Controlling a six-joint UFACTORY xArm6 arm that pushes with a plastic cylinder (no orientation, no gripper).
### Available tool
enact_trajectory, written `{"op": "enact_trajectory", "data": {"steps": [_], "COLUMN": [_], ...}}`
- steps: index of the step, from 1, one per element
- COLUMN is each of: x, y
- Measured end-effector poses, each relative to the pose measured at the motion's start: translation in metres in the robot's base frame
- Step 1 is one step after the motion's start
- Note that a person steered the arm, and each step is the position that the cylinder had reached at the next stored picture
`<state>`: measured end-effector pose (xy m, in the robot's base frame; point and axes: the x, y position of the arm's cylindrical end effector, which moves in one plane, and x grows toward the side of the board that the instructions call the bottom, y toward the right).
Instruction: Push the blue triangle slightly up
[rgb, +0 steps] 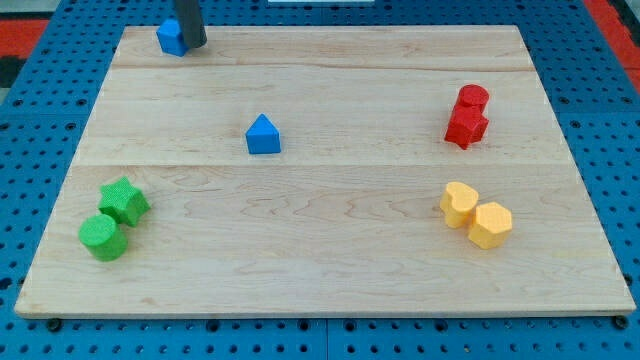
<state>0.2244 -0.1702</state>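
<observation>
so | pale wood table (330, 270) on blue pegboard (40, 110) | my tip (192, 44) touching blue block (171, 38) | blue triangle (263, 134) mid-table | pincer: none seen, cannot tell

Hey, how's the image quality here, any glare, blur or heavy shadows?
Camera view: even, soft light, no glare on the wooden board; blocks like the blue triangle look sharp with only faint shadows; my tip shows slightly soft at the top edge, touching a blue block.

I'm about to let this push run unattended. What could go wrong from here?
1. My tip sits at the view's top edge touching the blue block, and may drag it off the wooden board.
2. The blue triangle block lies below my tip; approaching directly could push it downward.
</observation>
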Motion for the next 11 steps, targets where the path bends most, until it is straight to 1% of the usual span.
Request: {"op": "enact_trajectory", "data": {"steps": [1, 2, 3, 4, 5, 6, 7, 9, 10, 11], "x": [0.018, 0.062, 0.123, 0.189, 0.208, 0.241, 0.247, 0.238, 0.220, 0.190], "y": [0.085, 0.161, 0.179, 0.169, 0.175, 0.160, 0.135, 0.155, 0.103, 0.064]}}
